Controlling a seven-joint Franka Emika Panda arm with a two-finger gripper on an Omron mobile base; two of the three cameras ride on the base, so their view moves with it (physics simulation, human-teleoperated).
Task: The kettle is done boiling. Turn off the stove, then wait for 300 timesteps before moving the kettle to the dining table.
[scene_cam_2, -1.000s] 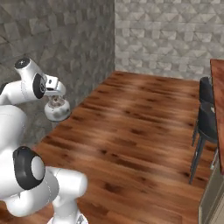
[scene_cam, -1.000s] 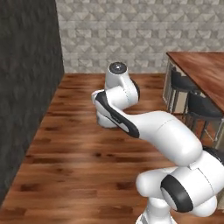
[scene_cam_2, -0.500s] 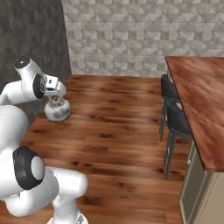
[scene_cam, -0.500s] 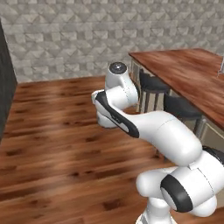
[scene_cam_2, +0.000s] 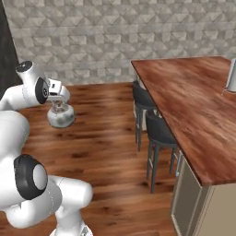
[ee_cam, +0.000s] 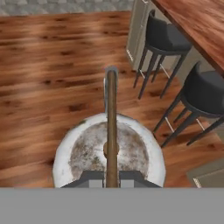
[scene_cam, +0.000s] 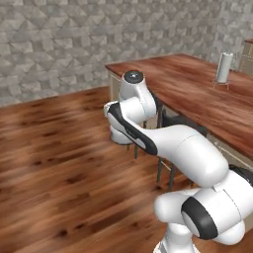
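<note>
The kettle [scene_cam_2: 61, 118] hangs in the air over the wood floor, small, round and silvery-white. My gripper [scene_cam_2: 58, 102] is shut on its thin arched handle [ee_cam: 111, 109] from above. In the hand view the kettle's lid and body [ee_cam: 85, 153] sit right under my gripper [ee_cam: 111, 177]. In the left base view the arm covers most of the kettle [scene_cam: 117, 136]. The dining table [scene_cam_2: 193, 110] [scene_cam: 197, 94] stretches off to the right, its corner [ee_cam: 205, 26] at the hand view's upper right. The stove is out of view.
Two black stools [scene_cam_2: 159, 131] [scene_cam_2: 142, 96] stand along the table's near side, between the kettle and the tabletop, and appear again in the hand view [ee_cam: 166, 37] [ee_cam: 208, 92]. A tall paper-towel roll [scene_cam: 224, 67] stands on the table. A stone wall [scene_cam_2: 115, 37] runs behind.
The whole picture has swung: the base has turned, bringing the dining table and stools into fuller view. The kettle stays held in the same place relative to the arm.
</note>
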